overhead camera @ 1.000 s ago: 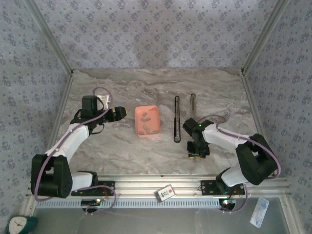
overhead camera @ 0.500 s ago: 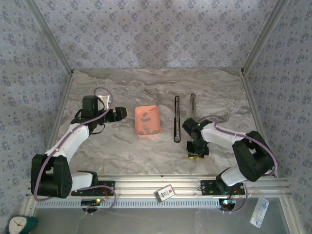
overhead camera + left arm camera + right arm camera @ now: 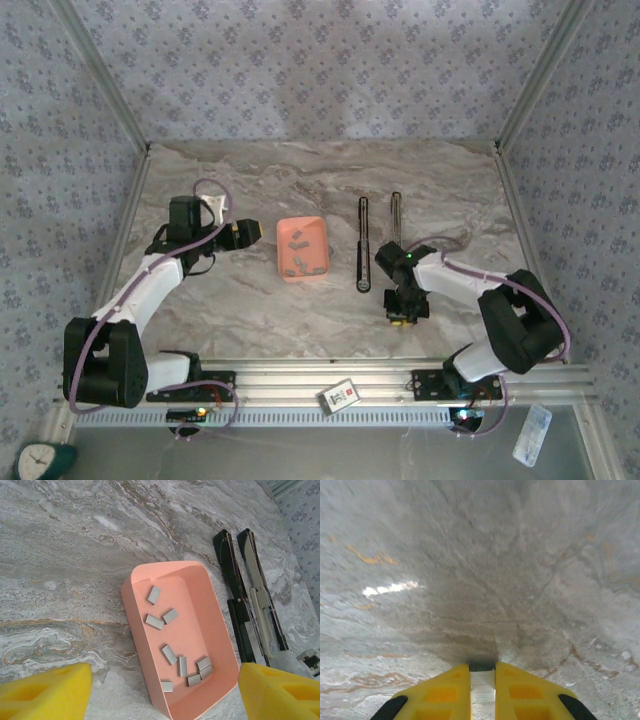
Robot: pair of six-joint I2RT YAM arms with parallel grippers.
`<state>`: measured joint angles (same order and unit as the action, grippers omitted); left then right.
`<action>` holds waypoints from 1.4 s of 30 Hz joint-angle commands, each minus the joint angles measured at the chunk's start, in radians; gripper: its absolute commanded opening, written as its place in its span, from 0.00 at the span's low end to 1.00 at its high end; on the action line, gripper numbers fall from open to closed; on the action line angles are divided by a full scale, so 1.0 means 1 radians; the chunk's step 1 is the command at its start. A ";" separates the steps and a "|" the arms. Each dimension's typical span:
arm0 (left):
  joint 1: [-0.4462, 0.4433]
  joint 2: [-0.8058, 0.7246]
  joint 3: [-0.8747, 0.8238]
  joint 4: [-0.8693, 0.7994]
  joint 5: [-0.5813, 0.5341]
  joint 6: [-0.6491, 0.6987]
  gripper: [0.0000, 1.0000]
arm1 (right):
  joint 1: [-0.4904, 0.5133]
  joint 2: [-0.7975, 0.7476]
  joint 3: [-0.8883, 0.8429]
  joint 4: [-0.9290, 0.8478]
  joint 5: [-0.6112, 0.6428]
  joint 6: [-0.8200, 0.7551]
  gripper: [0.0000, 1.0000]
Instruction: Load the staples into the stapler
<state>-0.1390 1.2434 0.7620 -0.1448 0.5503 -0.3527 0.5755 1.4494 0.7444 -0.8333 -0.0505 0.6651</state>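
Two staplers lie opened flat on the marble, a black one (image 3: 232, 570) beside a pale grey one (image 3: 260, 595). Several grey staples (image 3: 170, 655) lie loose in the salmon tray (image 3: 127, 600). My left gripper (image 3: 240, 233) hovers left of the tray, open, with its yellow fingers (image 3: 50, 690) wide apart and nothing between them. Just below the pale grey stapler's near end, my right gripper (image 3: 403, 318) points down at the table. Its fingertips (image 3: 482, 672) are shut on a short pale grey staple strip (image 3: 482, 690), close above the marble.
The salmon tray (image 3: 302, 248) sits left of the staplers in the middle of the table. Patterned walls enclose the table on three sides. A metal rail (image 3: 330, 375) runs along the near edge, with a small card (image 3: 340, 395) on it.
My right gripper's fingers have closed in on the strip, and its arm has shifted only slightly. The left arm has not moved.
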 commanded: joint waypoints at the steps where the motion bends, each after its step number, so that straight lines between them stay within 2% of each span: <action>1: -0.010 -0.020 -0.018 0.026 0.019 0.008 0.77 | 0.003 -0.092 0.027 0.004 0.083 0.013 0.15; 5: -0.023 -0.001 -0.020 0.036 0.036 0.014 0.76 | -0.009 -0.170 0.048 0.035 0.090 0.030 0.15; 8: -0.027 0.014 -0.014 0.033 0.031 0.015 0.76 | -0.020 -0.167 0.088 0.046 0.091 0.013 0.15; 24: -0.026 0.033 0.008 -0.018 -0.035 0.048 0.76 | 0.024 0.173 0.395 0.064 0.080 -0.027 0.15; 42: -0.026 0.026 0.006 -0.010 -0.026 0.040 0.77 | 0.074 0.229 0.414 0.065 0.078 -0.016 0.15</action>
<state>-0.1638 1.2659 0.7498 -0.1539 0.5228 -0.3237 0.6449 1.6611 1.1286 -0.7483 0.0219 0.6537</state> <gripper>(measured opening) 0.768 0.156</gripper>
